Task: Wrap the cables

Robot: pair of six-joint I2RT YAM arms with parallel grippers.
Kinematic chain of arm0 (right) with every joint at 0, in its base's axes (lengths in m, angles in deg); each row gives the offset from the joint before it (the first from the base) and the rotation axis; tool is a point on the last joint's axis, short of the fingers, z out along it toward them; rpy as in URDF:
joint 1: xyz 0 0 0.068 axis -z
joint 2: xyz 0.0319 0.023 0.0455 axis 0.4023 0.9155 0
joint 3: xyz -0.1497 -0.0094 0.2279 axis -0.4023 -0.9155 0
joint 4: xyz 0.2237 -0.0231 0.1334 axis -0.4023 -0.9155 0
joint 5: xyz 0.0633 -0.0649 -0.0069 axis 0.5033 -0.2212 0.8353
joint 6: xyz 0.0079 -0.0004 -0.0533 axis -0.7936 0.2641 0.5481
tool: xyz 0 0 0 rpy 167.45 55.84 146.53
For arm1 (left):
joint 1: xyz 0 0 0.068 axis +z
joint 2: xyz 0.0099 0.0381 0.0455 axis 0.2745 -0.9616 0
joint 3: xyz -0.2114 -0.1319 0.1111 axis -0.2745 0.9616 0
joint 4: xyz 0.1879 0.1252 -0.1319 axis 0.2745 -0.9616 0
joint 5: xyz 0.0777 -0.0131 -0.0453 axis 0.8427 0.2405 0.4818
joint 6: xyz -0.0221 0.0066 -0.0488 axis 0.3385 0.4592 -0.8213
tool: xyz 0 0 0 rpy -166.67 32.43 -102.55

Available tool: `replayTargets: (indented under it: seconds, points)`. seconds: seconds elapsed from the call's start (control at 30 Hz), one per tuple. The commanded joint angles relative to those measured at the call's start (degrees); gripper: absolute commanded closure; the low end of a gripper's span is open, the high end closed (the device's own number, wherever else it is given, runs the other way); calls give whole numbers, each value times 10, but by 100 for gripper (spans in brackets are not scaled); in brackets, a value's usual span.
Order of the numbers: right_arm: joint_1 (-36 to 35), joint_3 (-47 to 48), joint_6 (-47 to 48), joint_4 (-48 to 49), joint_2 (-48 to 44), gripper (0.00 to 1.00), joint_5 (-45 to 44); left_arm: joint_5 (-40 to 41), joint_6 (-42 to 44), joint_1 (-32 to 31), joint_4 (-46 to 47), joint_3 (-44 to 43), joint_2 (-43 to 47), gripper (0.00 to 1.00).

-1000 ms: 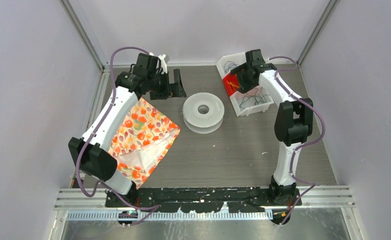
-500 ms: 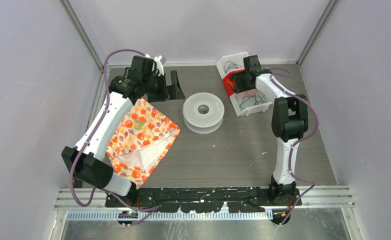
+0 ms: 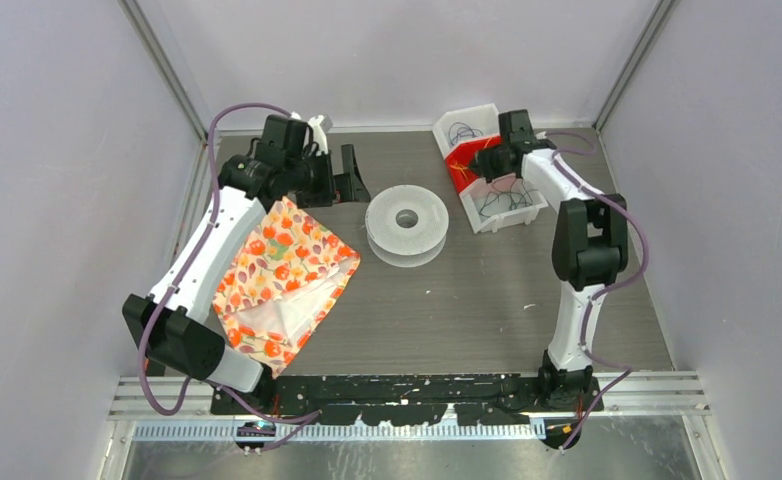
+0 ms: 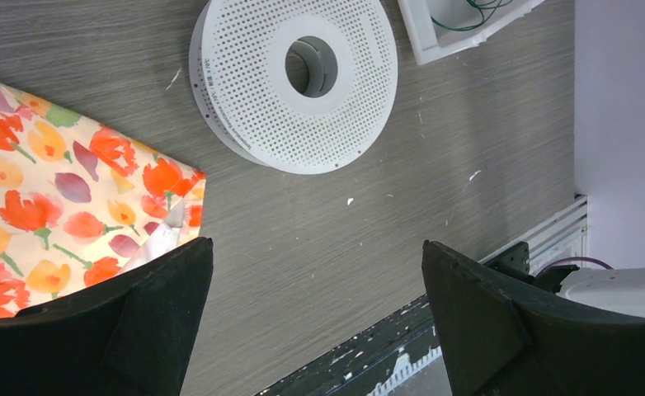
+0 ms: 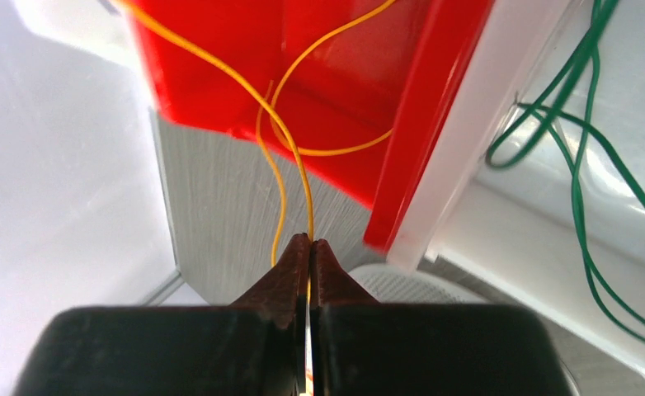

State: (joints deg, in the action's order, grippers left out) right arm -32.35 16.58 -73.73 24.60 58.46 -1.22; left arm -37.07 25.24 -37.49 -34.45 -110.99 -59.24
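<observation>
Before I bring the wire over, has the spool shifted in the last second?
No. The spool sits where it was, its left edge just off the flowered cloth's corner, the white bin to its right.

Spool mid-table, cloth to its left, bin off to the far right.

On the table (image 3: 487,300) the spool (image 3: 407,225) lies flat in the middle, towards the far side. The cloth (image 3: 282,270) is spread to its left and nearer the arm bases, close by but not touching. The bin (image 3: 445,121) sits in the far right corner, right of the spool. Inside it a red bin sits in the middle, and loose cables (image 3: 507,200) lie in the compartment nearer the bases. The right gripper (image 5: 311,247) hangs over that red bin with one thin cable (image 5: 290,140) pinched between its fingertips; where the cable's far end lies is hard to say. The left gripper (image 3: 352,170) hovers behind the cloth, left of the spool, jaws wide apart.
</observation>
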Motion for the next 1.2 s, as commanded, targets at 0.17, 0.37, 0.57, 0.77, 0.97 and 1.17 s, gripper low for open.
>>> replayTargets:
  seconds: [0.17, 0.37, 0.57, 0.77, 0.97, 1.17]
  points:
    - [37, 98, 199, -77, -198, 99, 78, -88, 23, 3, -5, -109, -39, 0]
    - [39, 117, 308, -57, -296, 99, 189, -126, -24, 3, 16, -145, -46, 3]
    - [39, 94, 352, -89, -392, 100, 208, -209, -96, 3, 134, -115, -42, 16]
    - [39, 35, 357, -95, -441, 99, 183, -293, -201, -2, 277, -98, -49, 18]
    - [39, 57, 369, -160, -427, 99, 150, -227, -65, -15, 225, -113, -34, 18]
    - [38, 64, 350, -203, -435, 99, 47, -34, -52, 13, 49, -117, -69, 14]
